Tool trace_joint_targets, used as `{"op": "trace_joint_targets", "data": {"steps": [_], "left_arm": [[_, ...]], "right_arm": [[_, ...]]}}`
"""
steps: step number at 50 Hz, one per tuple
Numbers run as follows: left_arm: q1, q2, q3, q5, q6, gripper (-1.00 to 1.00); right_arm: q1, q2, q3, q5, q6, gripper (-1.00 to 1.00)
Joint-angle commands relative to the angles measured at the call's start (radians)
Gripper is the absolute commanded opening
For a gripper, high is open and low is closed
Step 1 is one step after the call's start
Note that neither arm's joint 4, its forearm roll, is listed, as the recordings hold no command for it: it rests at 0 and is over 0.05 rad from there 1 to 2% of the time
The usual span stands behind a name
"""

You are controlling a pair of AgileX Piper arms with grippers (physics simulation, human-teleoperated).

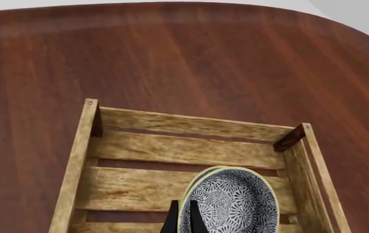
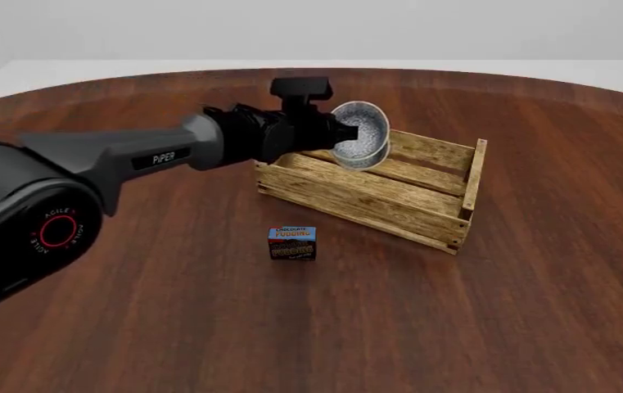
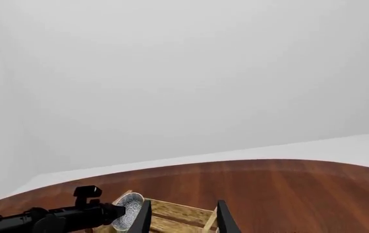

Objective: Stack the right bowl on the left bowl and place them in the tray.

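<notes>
Two speckled white bowls are nested: the right bowl (image 1: 236,204) sits inside the left bowl, of which only the rim (image 1: 201,178) shows. My left gripper (image 1: 183,209) is shut on the rim of the stack and holds it tilted above the wooden slat tray (image 1: 184,124). In the front view the stack (image 2: 360,135) hangs over the tray's (image 2: 399,205) far left part, with the left gripper (image 2: 339,135) beside it. My right gripper (image 3: 184,221) is open and empty, well away, and out of the front view. The right wrist view also shows the stack (image 3: 129,211) and the tray (image 3: 171,208).
A small dark pudding box (image 2: 291,243) stands on the table in front of the tray. The left arm (image 2: 158,155) stretches across from the left. The brown table's far edge (image 2: 311,72) curves behind the tray.
</notes>
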Motion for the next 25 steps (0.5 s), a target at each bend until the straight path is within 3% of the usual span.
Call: {"op": "trace_joint_targets", "data": {"steps": [1,25], "left_arm": [[0.007,0.019,-0.029,-0.005,0.009,-1.00],[0.013,0.063,-0.064,-0.016,0.017,-1.00]], "right_arm": [[-0.001,0.001,0.006,-0.004,0.002,1.00],[0.001,0.002,0.006,-0.007,0.007,1.00]]}}
